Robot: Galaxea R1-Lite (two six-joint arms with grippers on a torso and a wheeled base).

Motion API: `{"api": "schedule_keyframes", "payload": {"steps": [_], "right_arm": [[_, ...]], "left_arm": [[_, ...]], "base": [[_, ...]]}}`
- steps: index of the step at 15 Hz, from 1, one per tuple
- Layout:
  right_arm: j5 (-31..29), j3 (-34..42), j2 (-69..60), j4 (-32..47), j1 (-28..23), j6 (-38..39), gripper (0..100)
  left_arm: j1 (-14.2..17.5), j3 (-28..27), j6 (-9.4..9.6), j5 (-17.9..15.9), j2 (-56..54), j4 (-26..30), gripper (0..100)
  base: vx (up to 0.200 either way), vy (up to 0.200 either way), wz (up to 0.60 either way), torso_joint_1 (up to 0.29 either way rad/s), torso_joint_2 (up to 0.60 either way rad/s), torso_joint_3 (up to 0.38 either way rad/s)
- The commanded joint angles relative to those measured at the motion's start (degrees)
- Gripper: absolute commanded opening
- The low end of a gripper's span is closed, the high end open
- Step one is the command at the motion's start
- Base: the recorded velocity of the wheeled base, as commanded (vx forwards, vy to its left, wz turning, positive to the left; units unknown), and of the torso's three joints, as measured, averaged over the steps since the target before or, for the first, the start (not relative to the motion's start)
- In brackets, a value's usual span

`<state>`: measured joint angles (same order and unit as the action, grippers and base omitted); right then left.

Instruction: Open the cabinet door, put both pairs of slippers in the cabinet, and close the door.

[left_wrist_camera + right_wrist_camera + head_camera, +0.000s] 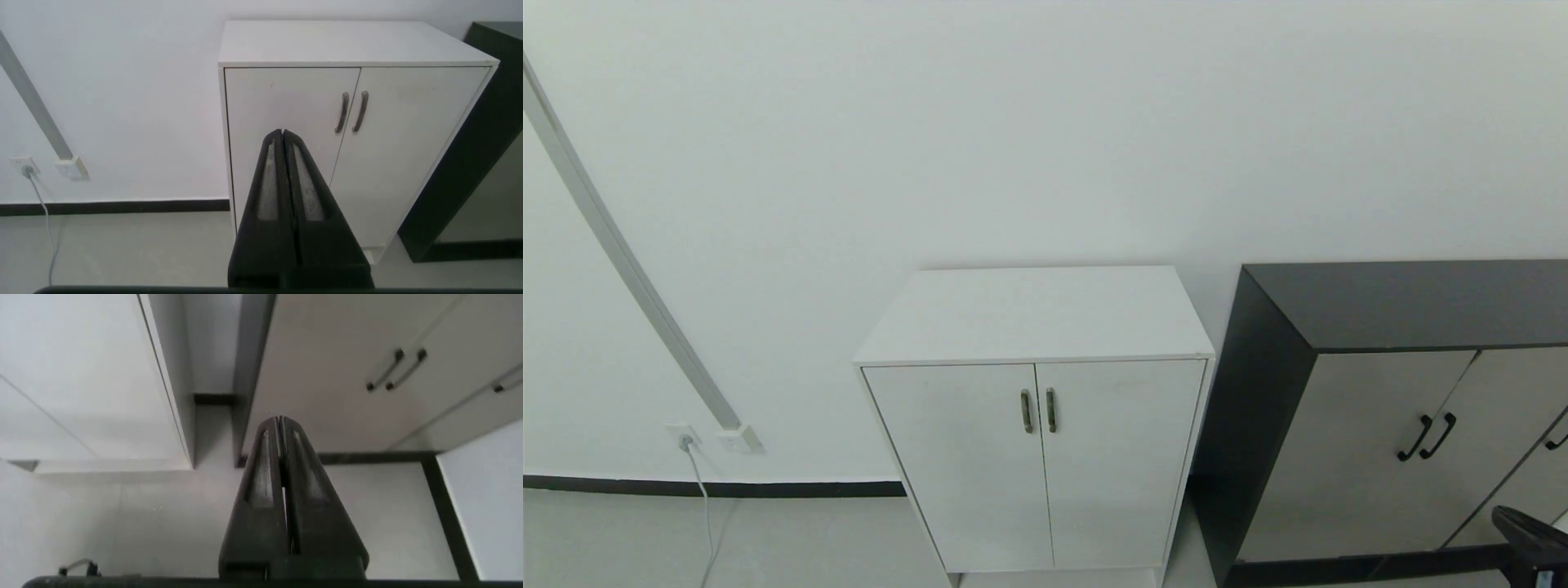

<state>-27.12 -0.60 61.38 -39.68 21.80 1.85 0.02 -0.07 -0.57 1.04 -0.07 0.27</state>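
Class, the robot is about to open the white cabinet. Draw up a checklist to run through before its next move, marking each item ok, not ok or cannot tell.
1. White cabinet has both doors closed, ready to be opened: ok.
2. Door handles unobstructed: ok.
3. Left gripper open to take a handle: not ok, it is shut.
4. Right gripper open: not ok, shut as well.
5. Left gripper faces the white cabinet, not the dark cabinet beside it: ok.
6. Where the slippers lie: cannot tell.
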Motion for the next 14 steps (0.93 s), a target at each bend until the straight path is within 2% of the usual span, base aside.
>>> {"api": "schedule_keyframes", "payload": {"steps": [1,6,10,12,14], "right_arm": [[0.14,-0.98,-15.59,10.76,-0.09,-0.01,0],[0.49,-6.52,-32.02,32.65,-0.09,0.17,0],[0.93,-4.59,-37.03,33.97,-0.18,0.26,0],[4.62,-3.71,-41.96,34.06,-1.67,0.26,0],[11.22,-2.65,-46.88,34.14,-5.01,-0.1,0]], "left_arm": [[0.06,-0.01,-0.04,0.02,0.07,0.0,0],[0.06,-0.01,-0.04,0.02,0.07,0.0,0],[0.06,-0.01,-0.04,0.02,0.07,0.0,0],[0.06,0.07,-0.04,0.02,0.07,0.0,0],[0.06,-0.01,-0.04,0.02,0.07,0.0,0]], "base": [[0.0,0.0,0.0,0.0,0.0,0.0],[0.0,0.0,0.0,0.0,0.0,0.0],[0.0,0.0,0.0,0.0,0.0,0.0],[0.0,0.0,0.0,0.0,0.0,0.0],[0.0,0.0,0.0,0.0,0.0,0.0]]}}
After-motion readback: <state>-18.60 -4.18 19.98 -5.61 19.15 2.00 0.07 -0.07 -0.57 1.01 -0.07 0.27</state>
